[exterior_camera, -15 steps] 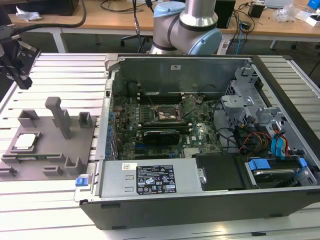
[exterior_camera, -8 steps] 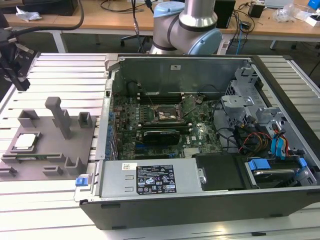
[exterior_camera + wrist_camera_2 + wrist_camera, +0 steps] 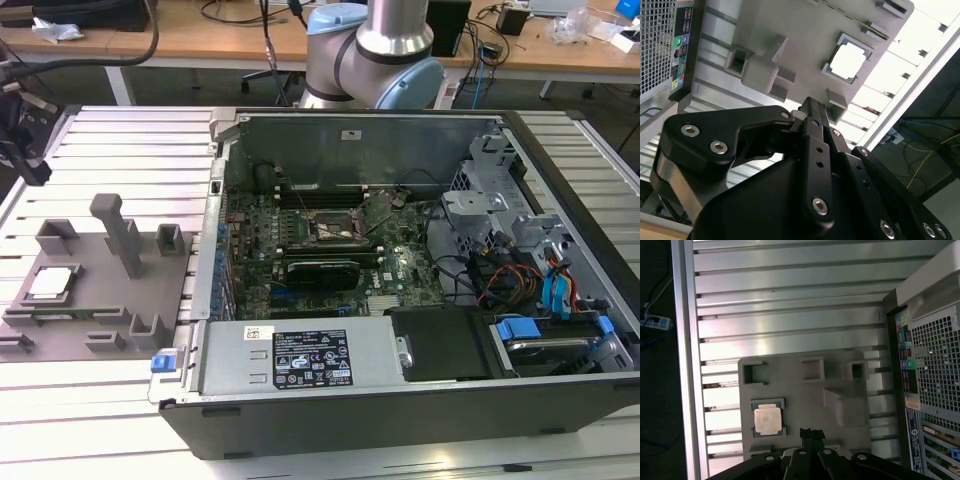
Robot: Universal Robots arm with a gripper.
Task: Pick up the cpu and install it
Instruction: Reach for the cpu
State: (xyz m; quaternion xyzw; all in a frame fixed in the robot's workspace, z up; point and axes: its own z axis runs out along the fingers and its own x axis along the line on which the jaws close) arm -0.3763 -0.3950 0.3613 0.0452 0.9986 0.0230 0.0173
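Observation:
The cpu (image 3: pixel 52 283) is a small square chip with a pale metal top, lying flat in a recess of the grey fixture plate (image 3: pixel 95 310) at the exterior view's left. Both wrist views look down on the cpu (image 3: pixel 847 61) (image 3: pixel 767 420). My gripper (image 3: pixel 25 150) hangs above the slatted table beyond the plate's far side, well clear of the chip. Its black fingers (image 3: pixel 807 434) are pressed together with nothing between them, so the gripper (image 3: pixel 812 104) is shut and empty. The open socket (image 3: pixel 335 232) sits on the motherboard inside the computer case.
The open computer case (image 3: pixel 420 400) fills the exterior view's right, with its rear grille (image 3: pixel 935 365) close to the plate. Grey posts and blocks (image 3: pixel 122 235) rise from the fixture plate. A black expansion card (image 3: pixel 322 270) sits near the socket. The table's left rail (image 3: pixel 682 365) borders the slats.

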